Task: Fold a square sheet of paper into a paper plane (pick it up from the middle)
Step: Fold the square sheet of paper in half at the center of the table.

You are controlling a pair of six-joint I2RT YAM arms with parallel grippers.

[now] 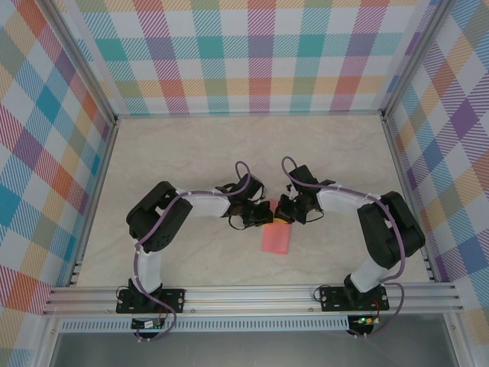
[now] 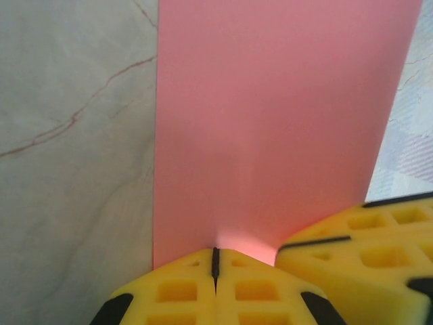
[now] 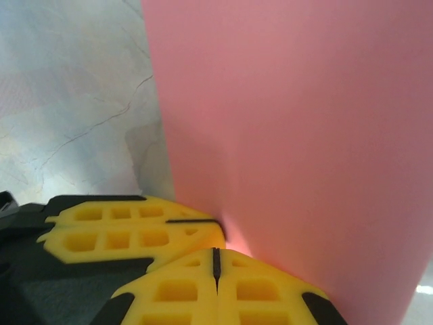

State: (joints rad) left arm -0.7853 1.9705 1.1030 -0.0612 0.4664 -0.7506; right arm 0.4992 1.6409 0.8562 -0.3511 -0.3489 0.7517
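My left fingers (image 2: 200,290) are pressed together on the middle of the salmon-pink sheet of paper (image 2: 270,128), pinching it at the seam between the yellow pads. My right fingers (image 3: 230,290) pinch the sheet just beside them, so the two pairs almost touch. From above, both meet over the middle of the marbled tabletop (image 1: 191,153), and the sheet reaches from the fingers toward my bases as a smooth, flat, narrow rectangle. I cannot tell whether its near end rests on the tabletop.
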